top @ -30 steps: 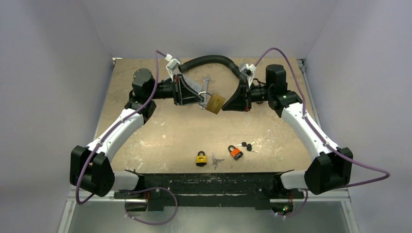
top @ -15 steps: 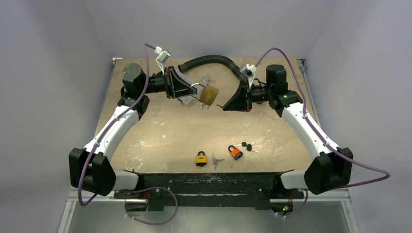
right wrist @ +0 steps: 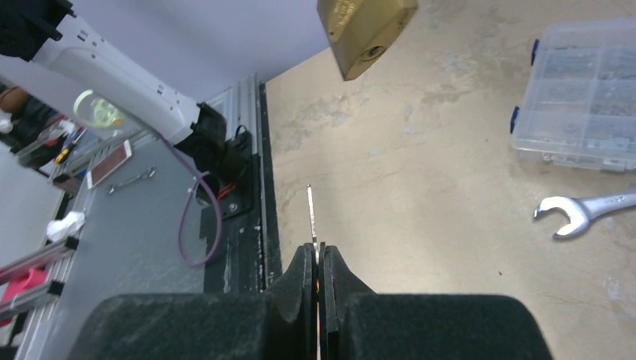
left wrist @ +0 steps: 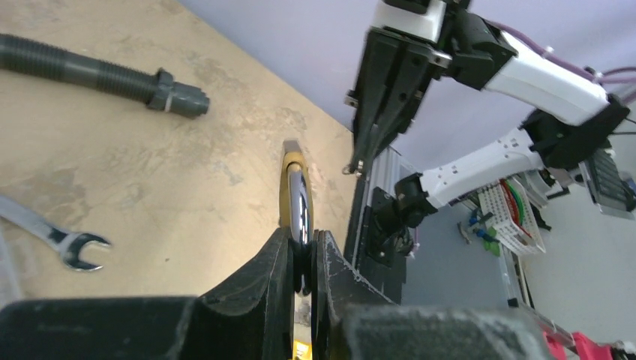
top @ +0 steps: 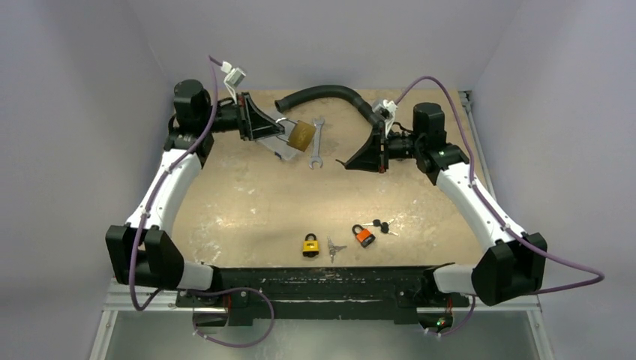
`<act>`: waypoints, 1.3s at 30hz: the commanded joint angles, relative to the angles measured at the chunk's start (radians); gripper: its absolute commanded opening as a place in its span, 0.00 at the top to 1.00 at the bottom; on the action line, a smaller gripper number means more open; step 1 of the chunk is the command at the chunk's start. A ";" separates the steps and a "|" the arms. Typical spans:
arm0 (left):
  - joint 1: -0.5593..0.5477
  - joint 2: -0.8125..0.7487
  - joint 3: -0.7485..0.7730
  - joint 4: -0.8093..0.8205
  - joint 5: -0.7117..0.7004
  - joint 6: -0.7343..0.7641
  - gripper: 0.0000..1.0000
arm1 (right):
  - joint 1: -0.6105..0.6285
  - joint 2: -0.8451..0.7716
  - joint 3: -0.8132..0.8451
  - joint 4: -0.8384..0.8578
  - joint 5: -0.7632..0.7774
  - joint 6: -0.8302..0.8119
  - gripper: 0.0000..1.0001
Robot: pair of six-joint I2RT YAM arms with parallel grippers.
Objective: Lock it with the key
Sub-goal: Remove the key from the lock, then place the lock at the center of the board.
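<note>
A brass padlock (top: 301,135) hangs in the air at the back left, with my left gripper (top: 283,129) shut on its silver shackle. The left wrist view shows the padlock (left wrist: 294,199) edge-on, sticking out from the left gripper (left wrist: 304,251). My right gripper (top: 346,162) is shut on a thin silver key (right wrist: 311,214), whose blade points out past the right gripper (right wrist: 316,251). There is a clear gap between the key and the padlock. In the right wrist view the padlock (right wrist: 365,30) hangs ahead with its keyhole end facing me.
A black corrugated hose (top: 322,94) curves along the back edge. A steel wrench (top: 316,142) and a clear parts box (right wrist: 577,94) lie below the padlock. Near the front lie a yellow padlock (top: 310,244), loose keys (top: 335,247), an orange padlock (top: 364,236) and black-headed keys (top: 382,223).
My left arm has swung left and back with the brass padlock, widening its gap to the key. The right gripper has barely moved.
</note>
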State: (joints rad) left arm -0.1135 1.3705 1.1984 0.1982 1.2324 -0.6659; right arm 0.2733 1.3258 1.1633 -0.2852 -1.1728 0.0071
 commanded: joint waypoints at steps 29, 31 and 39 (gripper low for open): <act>0.025 0.103 -0.117 -1.637 -0.539 1.711 1.00 | 0.291 0.039 -0.021 -0.015 0.236 -0.198 1.00; 0.013 0.125 -0.146 -1.637 -0.544 1.728 1.00 | 0.292 0.035 -0.029 -0.016 0.243 -0.202 1.00; -0.056 0.249 -0.138 -1.634 -0.531 1.783 1.00 | 0.298 0.048 -0.019 -0.037 0.246 -0.223 1.00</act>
State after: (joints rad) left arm -0.1360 1.5738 1.0451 -1.3933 0.6456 1.0523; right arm 0.5640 1.3857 1.1282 -0.3138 -0.9413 -0.1825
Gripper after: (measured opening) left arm 0.107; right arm 0.028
